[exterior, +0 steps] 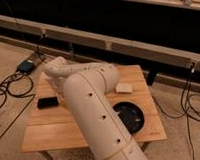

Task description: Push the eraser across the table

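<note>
The eraser (47,102), a small flat black block, lies at the left edge of the light wooden table (50,130). My white arm reaches from the bottom centre up to the far left of the tabletop. Its gripper (57,89) hangs down at the arm's end, just right of and behind the eraser, largely hidden by the wrist and forearm. I cannot tell whether it touches the eraser.
A small white block (125,87) lies at the back right of the table. A dark round bowl (130,116) sits at the front right. Cables (9,91) and a small box (27,66) lie on the floor to the left. A long rail (142,45) runs behind.
</note>
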You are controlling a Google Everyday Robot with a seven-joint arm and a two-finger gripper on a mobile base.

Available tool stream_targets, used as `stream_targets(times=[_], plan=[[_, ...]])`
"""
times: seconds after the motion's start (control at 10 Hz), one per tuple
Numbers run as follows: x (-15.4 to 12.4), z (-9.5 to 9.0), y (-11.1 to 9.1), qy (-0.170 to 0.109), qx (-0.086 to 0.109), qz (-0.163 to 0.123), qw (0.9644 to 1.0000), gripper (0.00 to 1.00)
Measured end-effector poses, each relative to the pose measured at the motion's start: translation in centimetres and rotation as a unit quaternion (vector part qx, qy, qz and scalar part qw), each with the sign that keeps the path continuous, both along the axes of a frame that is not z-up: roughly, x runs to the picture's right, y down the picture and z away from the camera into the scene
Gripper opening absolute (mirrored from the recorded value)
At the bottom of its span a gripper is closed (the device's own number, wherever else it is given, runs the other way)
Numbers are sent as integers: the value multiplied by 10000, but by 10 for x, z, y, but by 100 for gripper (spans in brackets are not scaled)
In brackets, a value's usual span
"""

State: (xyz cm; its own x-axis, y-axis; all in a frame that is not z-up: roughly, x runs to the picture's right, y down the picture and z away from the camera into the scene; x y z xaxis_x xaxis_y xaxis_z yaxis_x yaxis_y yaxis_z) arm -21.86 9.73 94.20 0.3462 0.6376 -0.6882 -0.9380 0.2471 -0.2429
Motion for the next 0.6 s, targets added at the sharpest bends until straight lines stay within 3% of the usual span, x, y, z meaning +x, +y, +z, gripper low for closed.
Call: stream_targets(times=[0.6], plan=[[-17,-8,8,-142,-206,-85,9997,65]])
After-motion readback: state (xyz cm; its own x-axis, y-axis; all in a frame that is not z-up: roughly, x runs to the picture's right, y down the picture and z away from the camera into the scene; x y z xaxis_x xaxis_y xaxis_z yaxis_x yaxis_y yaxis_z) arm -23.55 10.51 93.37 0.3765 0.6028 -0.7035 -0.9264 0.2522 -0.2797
